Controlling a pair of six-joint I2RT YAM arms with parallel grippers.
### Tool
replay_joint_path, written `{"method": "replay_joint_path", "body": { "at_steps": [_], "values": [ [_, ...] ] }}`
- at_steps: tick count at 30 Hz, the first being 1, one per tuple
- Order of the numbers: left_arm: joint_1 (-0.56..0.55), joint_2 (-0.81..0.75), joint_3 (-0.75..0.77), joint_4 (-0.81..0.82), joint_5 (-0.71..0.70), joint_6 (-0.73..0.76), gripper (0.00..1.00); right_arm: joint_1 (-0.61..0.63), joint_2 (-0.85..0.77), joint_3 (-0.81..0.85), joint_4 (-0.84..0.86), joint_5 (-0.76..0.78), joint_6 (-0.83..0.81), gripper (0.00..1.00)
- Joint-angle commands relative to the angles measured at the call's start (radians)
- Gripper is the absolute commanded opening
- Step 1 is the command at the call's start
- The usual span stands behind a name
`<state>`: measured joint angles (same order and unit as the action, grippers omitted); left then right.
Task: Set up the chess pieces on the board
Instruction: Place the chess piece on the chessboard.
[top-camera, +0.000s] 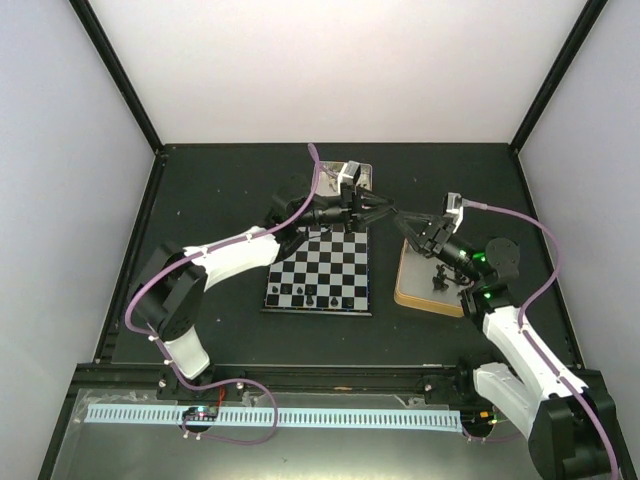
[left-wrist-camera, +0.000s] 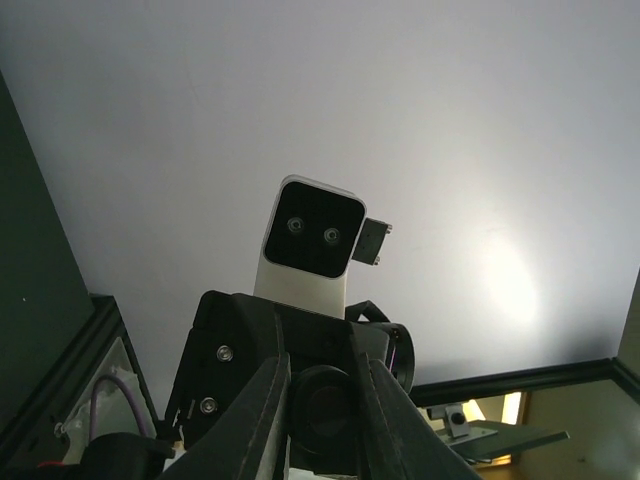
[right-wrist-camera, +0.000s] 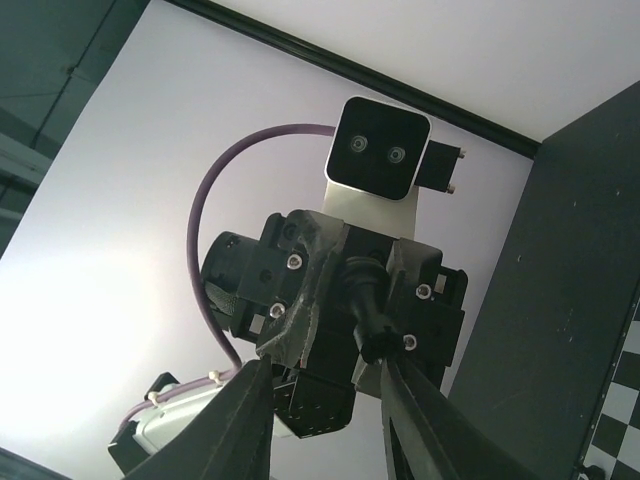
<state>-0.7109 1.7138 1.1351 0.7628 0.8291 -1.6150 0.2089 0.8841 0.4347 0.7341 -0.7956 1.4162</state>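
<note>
Above the table, just right of the board, my two grippers meet tip to tip. My left gripper is shut on a black chess piece, whose round base shows end-on between its fingers. Facing it, my right gripper has its jaws apart, one on each side of the piece's free end, which sits close to the right-hand finger. A few black pieces stand along the board's near rows.
A tan tray with more black pieces stands right of the board, under the right arm. A tan-rimmed tray with white pieces lies behind the board. The dark enclosure frame rises at the back corners.
</note>
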Motion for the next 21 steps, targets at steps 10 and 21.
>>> {"method": "replay_joint_path", "body": {
  "at_steps": [10, 21],
  "values": [
    [0.003, -0.047, -0.02, 0.078, -0.022, -0.045, 0.07, 0.015, 0.029, 0.053, -0.007, 0.015, -0.022, 0.41],
    [0.003, -0.048, -0.034, 0.082, -0.021, -0.046, 0.07, 0.039, 0.082, 0.089, 0.013, 0.015, -0.028, 0.19]
  ]
}}
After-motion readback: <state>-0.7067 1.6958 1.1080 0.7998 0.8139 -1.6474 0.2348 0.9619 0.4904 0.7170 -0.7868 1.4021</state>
